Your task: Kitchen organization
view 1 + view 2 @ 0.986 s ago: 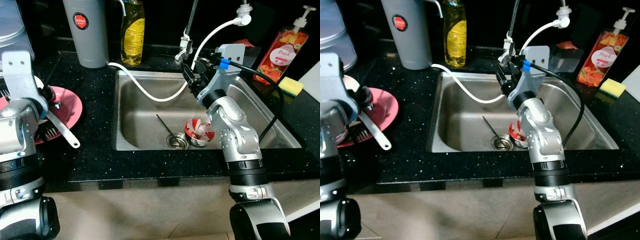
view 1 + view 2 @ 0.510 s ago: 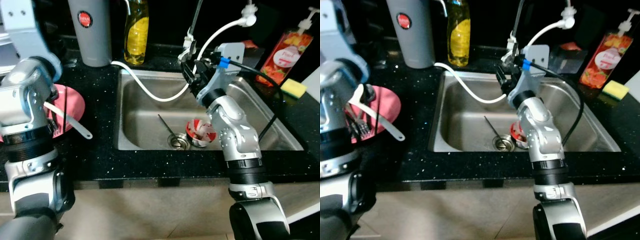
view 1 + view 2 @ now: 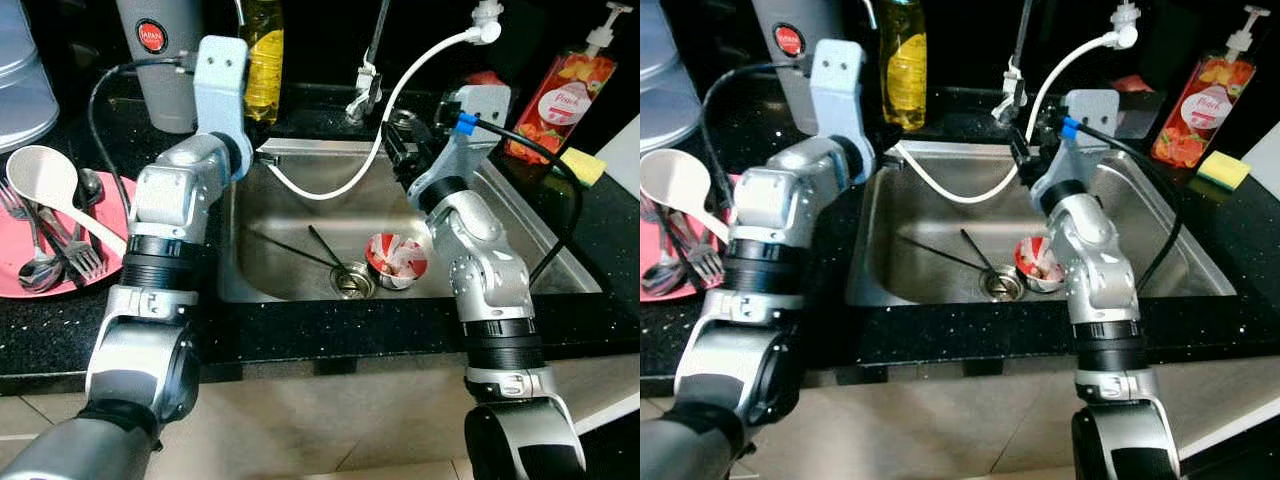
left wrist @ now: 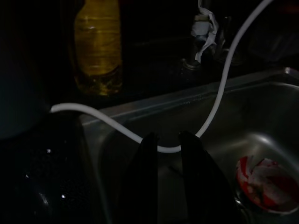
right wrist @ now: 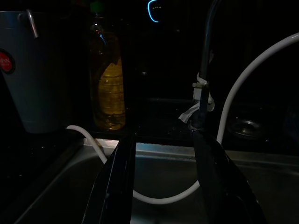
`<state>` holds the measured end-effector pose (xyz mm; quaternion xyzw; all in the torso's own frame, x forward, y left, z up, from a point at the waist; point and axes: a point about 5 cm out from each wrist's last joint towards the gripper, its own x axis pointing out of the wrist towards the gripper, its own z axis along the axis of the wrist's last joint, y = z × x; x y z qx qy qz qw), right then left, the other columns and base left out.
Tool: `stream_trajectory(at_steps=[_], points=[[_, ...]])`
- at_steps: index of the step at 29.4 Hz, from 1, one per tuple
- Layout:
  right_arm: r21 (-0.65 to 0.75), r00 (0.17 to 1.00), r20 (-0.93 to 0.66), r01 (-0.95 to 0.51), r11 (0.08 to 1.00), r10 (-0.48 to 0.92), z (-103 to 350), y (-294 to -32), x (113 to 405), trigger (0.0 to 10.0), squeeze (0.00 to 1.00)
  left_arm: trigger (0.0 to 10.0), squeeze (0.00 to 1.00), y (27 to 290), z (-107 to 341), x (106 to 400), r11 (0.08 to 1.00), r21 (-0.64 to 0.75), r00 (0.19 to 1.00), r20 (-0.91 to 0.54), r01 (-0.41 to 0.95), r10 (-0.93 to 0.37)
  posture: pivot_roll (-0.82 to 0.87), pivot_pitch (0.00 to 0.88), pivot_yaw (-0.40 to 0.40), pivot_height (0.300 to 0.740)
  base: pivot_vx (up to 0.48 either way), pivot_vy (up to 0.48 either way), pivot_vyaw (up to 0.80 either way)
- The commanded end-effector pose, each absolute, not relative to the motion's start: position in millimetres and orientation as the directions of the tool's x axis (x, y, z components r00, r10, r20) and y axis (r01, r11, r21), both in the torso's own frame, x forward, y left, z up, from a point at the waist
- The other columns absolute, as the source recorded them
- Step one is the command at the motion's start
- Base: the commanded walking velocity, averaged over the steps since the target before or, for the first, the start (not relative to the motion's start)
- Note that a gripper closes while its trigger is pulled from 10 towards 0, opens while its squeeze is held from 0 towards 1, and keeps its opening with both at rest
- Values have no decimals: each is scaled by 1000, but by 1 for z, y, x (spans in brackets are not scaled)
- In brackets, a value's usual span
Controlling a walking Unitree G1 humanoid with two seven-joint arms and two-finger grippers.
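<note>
Hose: a thin white flexible hose (image 3: 330, 190) sags in a loop over the rectangular stainless steel sink (image 3: 520, 235), running from the black speckled surface (image 3: 600, 220) at the sink's back left corner up to a white fitting high beside the tap.
Left tool: the left tool (image 4: 168, 149) hangs over the sink's back left corner, its two black fingers a narrow gap apart and holding nothing, with the hose's lowest bend just beyond the tips.
Right tool: the right tool (image 5: 166, 186) is over the back of the sink just in front of the dark tap (image 3: 368, 80); its fingers stand wide apart and empty, the hose loop passing between and beyond them.
Sink contents: below and in front of the right tool lie a crumpled red and white paper cup (image 3: 397, 258) beside the round metal drain (image 3: 352, 283), and two thin dark sticks (image 3: 325, 245) leaning toward the drain.
Behind the left tool: a yellow dish soap bottle (image 3: 262, 55) and a grey cylindrical container with a red badge (image 3: 158, 60).
Far left: a pink plate (image 3: 20, 280) carrying a white ladle (image 3: 50, 185), forks and spoons.
Far right: a peach pump soap bottle (image 3: 560, 100) and a yellow sponge (image 3: 583, 165).
</note>
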<state>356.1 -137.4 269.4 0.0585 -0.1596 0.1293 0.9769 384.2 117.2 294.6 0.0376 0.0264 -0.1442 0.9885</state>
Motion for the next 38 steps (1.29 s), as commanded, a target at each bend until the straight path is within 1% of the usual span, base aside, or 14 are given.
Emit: stream_trajectory(at_steps=[1, 3, 4, 8, 12, 15, 21, 22, 23, 27, 30, 33, 36, 38], points=[[74, 919, 320, -265, 961, 229, 268, -140, 354, 10000, 0, 10000, 0, 123, 299, 383, 959, 104, 965, -36, 262, -260, 198, 0, -74, 740, 0, 0, 0], [74, 917, 321, -272, 959, 236, 269, -137, 356, 10000, 0, 10000, 0, 134, 309, 378, 967, 124, 972, 47, 223, -230, 206, 0, -83, 740, 0, 0, 0], [74, 915, 323, -279, 957, 242, 270, -136, 357, 10000, 0, 10000, 0, 145, 320, 372, 973, 168, 972, 143, 161, -185, 209, 0, -85, 740, 0, 0, 0], [74, 914, 322, -286, 955, 248, 270, -134, 358, 10000, 0, 10000, 0, 161, 323, 363, 966, 252, 972, 204, 65, -119, 216, 0, -91, 740, 0, 0, 0], [74, 913, 319, -291, 954, 254, 269, -133, 357, 10000, 0, 10000, 0, 177, 304, 358, 964, 267, 996, 79, 15, -38, 221, 0, -90, 740, 0, 0, 0], [68, 910, 312, -309, 949, 274, 267, -131, 356, 10000, 0, 10000, 0, 199, 289, 345, 979, 195, 998, 3, -67, 68, 227, 0, -88, 740, 0, 0, 0], [41, 891, 296, -373, 927, 345, 264, -125, 354, 10000, 0, 10000, 0, 211, 277, 334, 979, 158, 990, -35, -129, 136, 234, 0, -92, 740, 0, 0, 0], [-11, 850, 276, -465, 885, 450, 264, -116, 350, 10000, 0, 10000, 0, 213, 275, 331, 979, 150, 989, -39, -139, 146, 234, 0, -92, 740, 0, 0, 0], [-11, 850, 276, -465, 885, 450, 264, -116, 350, 10000, 0, 10000, 0, 213, 275, 331, 979, 150, 989, -39, -139, 146, 234, 0, -92, 740, 0, 0, 0], [-135, 707, 148, -678, 723, 691, 248, -98, 332, 10000, 0, 10000, 0, 219, 273, 326, 969, 147, 977, -51, -197, 206, 237, 0, -97, 740, 0, 0, 0], [-132, 671, 118, -720, 681, 732, 244, -96, 327, 10000, 0, 10000, 0, 220, 272, 325, 966, 142, 972, -56, -216, 226, 238, 0, -96, 740, 0, 0, 0], [-161, 547, 67, -819, 550, 834, 237, -90, 309, 10000, 0, 10000, 0, 226, 268, 321, 954, 129, 956, -78, -271, 282, 238, 0, -96, 740, 0, 0, 0], [-177, 517, 55, -837, 518, 854, 235, -88, 305, 10000, 0, 10000, 0, 228, 265, 320, 950, 129, 951, -85, -285, 297, 239, 0, -96, 740, 0, 0, 0], [-166, 527, 56, -833, 528, 848, 235, -88, 306, 10000, 0, 10000, 0, 229, 264, 320, 947, 129, 948, -88, -293, 305, 239, 0, -94, 740, 0, 0, 0]])
